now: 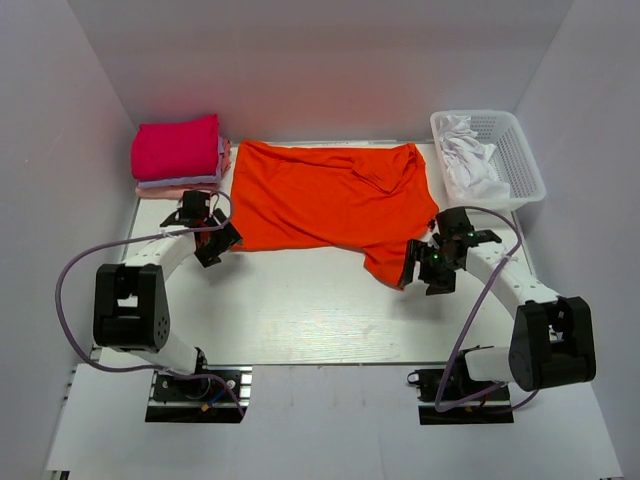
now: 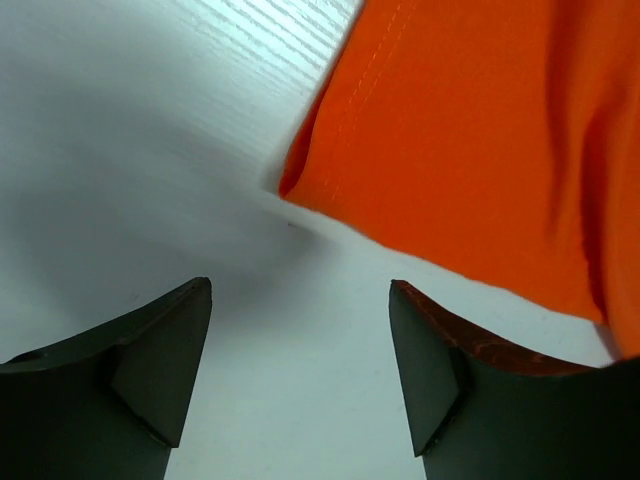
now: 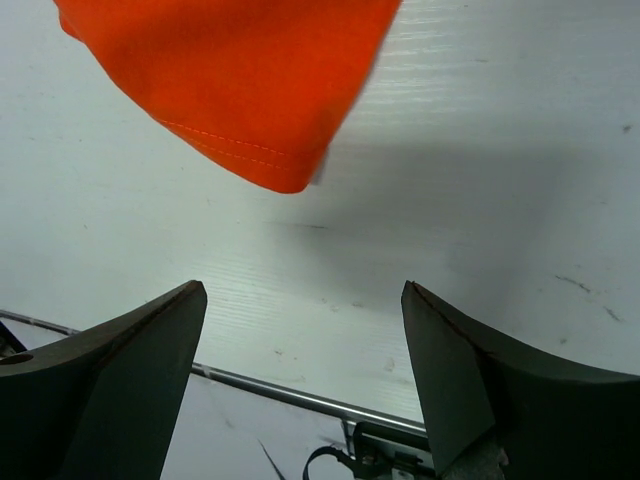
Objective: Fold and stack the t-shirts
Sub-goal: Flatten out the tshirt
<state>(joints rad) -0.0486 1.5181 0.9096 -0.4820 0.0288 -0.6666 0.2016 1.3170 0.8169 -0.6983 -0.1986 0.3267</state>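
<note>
Orange-red t-shirt (image 1: pixel 330 195), spread flat on table (image 1: pixel 300 320); folded stack (image 1: pixel 178 152) at far-left corner.
Left gripper (image 1: pixel 220 245) and right gripper (image 1: pixel 425 272): jaws wide, empty, each just beside a near shirt corner.

The spread t-shirt (image 1: pixel 320 195) is orange-red, the folded ones (image 1: pixel 178 150) magenta, lavender and pink.

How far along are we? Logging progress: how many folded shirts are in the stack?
3, stacked far left: magenta shirt on top, lavender shirt beneath it, light pink shirt at the bottom. Others may be hidden between.
</note>
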